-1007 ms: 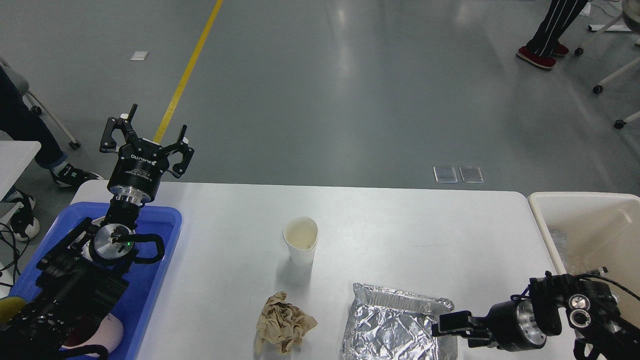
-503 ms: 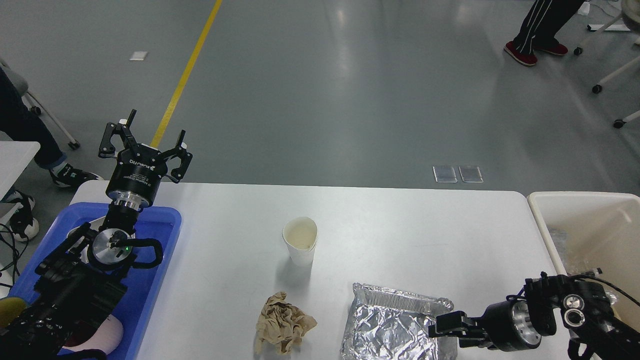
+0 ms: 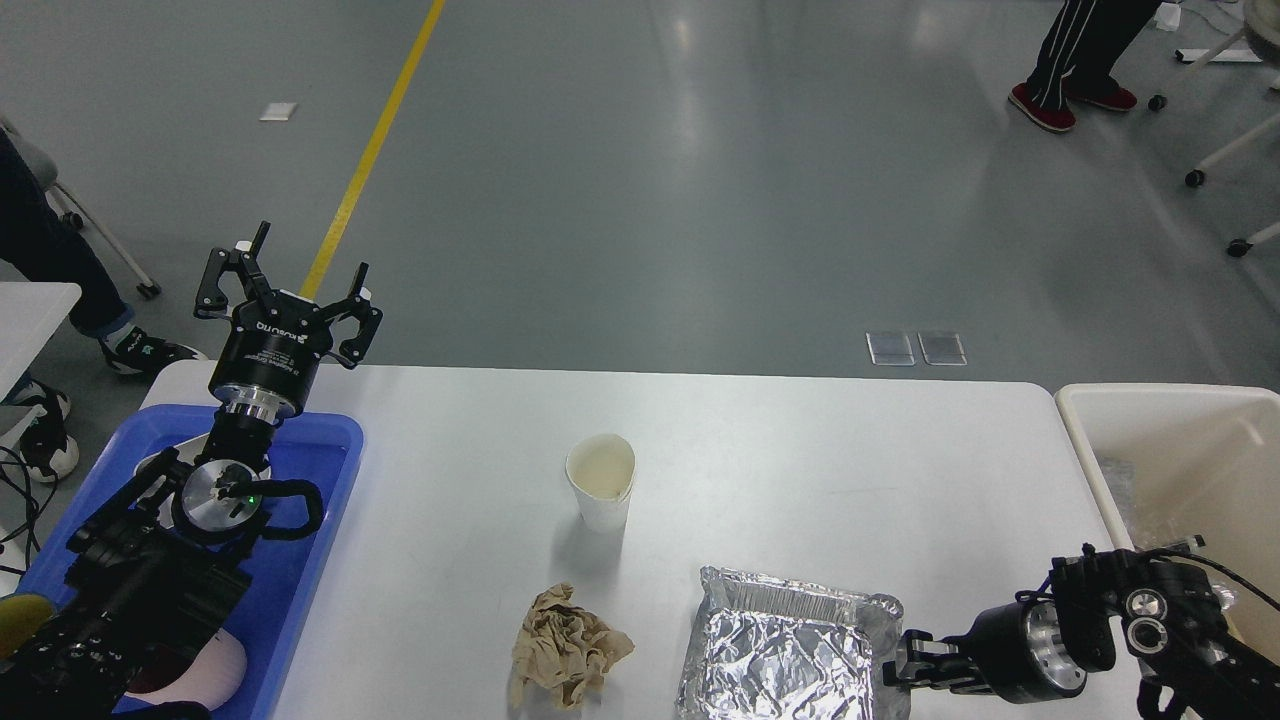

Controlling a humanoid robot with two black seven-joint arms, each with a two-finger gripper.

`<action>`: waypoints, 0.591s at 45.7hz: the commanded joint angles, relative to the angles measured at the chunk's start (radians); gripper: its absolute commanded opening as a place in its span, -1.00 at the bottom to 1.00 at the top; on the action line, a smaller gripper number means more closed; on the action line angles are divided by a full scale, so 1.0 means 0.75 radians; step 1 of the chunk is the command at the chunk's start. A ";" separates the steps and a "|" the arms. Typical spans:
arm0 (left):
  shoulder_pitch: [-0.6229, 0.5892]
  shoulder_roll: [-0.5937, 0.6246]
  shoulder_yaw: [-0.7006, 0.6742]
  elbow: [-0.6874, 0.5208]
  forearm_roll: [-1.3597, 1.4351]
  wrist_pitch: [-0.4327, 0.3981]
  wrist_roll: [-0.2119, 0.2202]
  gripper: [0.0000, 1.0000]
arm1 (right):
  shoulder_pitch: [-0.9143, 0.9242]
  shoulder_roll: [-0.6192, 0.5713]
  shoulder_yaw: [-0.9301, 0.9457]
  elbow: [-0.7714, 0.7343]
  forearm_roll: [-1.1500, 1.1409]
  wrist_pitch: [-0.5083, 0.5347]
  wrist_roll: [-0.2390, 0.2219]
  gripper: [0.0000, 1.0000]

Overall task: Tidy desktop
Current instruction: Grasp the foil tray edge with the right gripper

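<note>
The white desktop carries a white paper cup standing upright near the middle. A crumpled brown paper lies at the front edge, and a foil tray sits just right of it. My left gripper is raised over the far-left corner with its fingers spread open and nothing between them. My right gripper comes in low from the right and meets the foil tray's right rim. Its dark fingers are closed at the rim.
A blue plastic tray lies on the left under my left arm, with a pink-white item at its near end. A cream plastic bin stands off the right end. People's legs and chair wheels show on the floor beyond.
My right gripper has moved down a little at the foil tray's right rim, and the tray shifted slightly. The left gripper sank a little.
</note>
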 commanded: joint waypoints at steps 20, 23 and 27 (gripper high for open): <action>0.002 0.022 -0.001 0.000 -0.001 -0.004 0.000 0.94 | 0.029 -0.005 0.013 0.003 0.015 0.000 0.000 -1.00; 0.002 0.026 -0.001 0.000 -0.001 -0.008 0.002 0.94 | 0.043 -0.007 0.023 0.003 0.017 0.000 0.000 -1.00; 0.002 0.030 0.007 0.000 -0.001 -0.014 0.002 0.94 | 0.086 -0.021 0.049 0.029 0.048 0.000 -0.002 -1.00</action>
